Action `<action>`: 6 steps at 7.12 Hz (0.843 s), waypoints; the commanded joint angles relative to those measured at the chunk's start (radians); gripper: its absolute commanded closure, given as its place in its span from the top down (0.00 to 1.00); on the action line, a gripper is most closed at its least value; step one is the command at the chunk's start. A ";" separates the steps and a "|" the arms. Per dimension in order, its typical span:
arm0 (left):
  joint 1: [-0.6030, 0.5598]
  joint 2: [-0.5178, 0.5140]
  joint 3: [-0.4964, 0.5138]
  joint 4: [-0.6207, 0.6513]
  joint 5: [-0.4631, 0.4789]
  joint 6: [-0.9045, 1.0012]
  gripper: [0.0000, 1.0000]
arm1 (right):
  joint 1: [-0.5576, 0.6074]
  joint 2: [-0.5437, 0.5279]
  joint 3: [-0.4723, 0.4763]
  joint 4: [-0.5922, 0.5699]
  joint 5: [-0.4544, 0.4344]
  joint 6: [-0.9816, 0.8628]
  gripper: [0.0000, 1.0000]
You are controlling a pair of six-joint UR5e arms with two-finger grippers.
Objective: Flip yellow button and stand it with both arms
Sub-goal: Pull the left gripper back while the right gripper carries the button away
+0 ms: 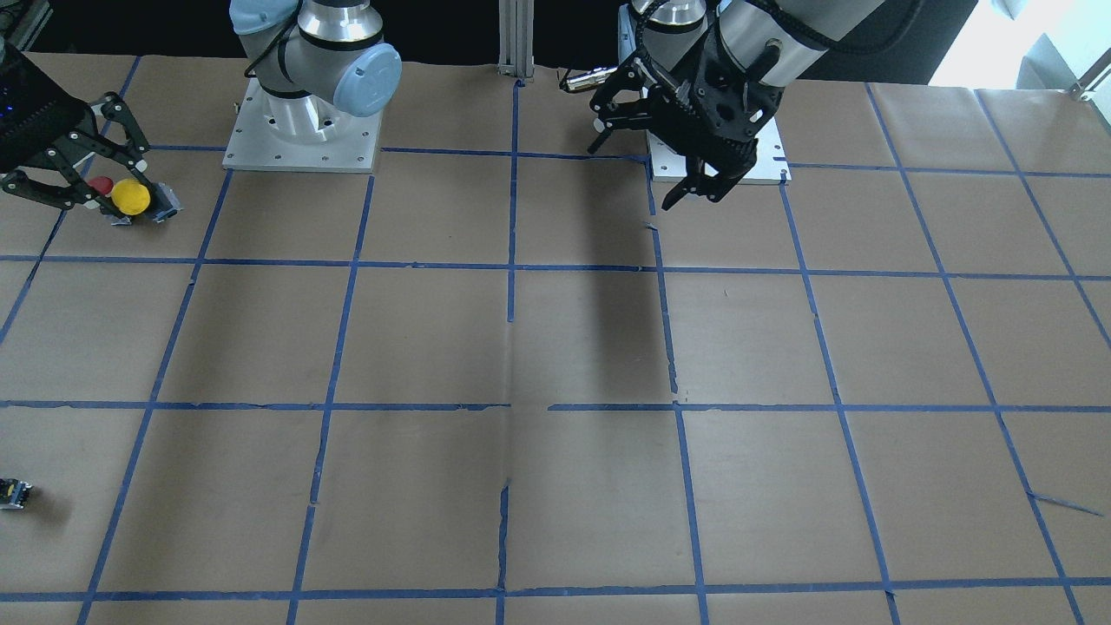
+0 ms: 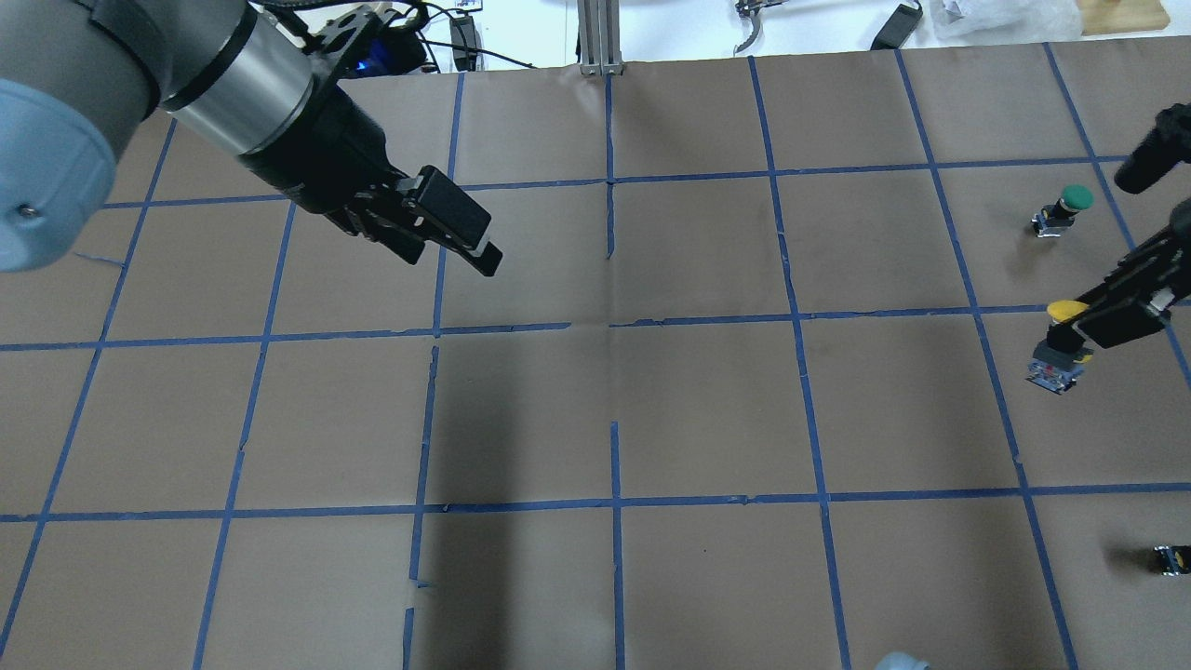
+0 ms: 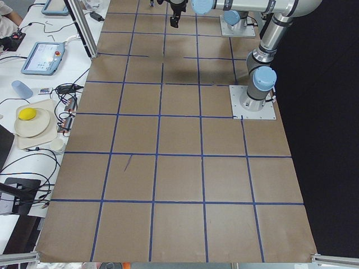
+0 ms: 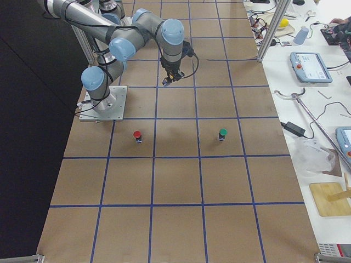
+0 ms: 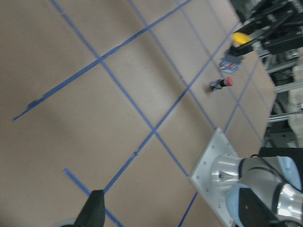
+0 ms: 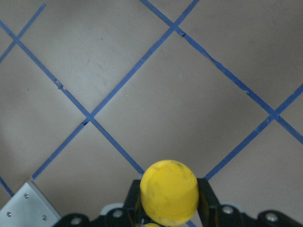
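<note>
The yellow button (image 1: 131,197) has a round yellow cap and a black and grey base. My right gripper (image 1: 117,201) is shut on it and holds it off the table at my far right. In the overhead view the cap (image 2: 1064,309) sits at the fingers (image 2: 1121,312) and the base hangs below. The right wrist view shows the cap (image 6: 169,191) between the two fingers. My left gripper (image 2: 451,247) hangs open and empty above the table's left half, far from the button.
A red-capped button (image 1: 101,184) stands just behind the held one. A green-capped button (image 2: 1065,207) stands further out on the right. Only the red-capped button's base shows at the right edge of the overhead view. The two arm bases (image 1: 304,130) stand at my side.
</note>
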 commanded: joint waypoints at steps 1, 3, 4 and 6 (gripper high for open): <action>-0.005 0.029 0.012 0.037 0.210 -0.197 1.00 | -0.115 0.006 0.081 -0.143 0.008 -0.333 0.11; -0.008 0.047 -0.007 0.039 0.416 -0.330 1.00 | -0.129 0.064 0.085 -0.235 0.010 -0.515 0.11; -0.010 0.035 0.002 0.040 0.416 -0.398 1.00 | -0.164 0.106 0.085 -0.266 0.015 -0.613 0.11; -0.011 0.040 -0.024 0.042 0.413 -0.397 1.00 | -0.262 0.215 0.083 -0.274 0.123 -0.820 0.12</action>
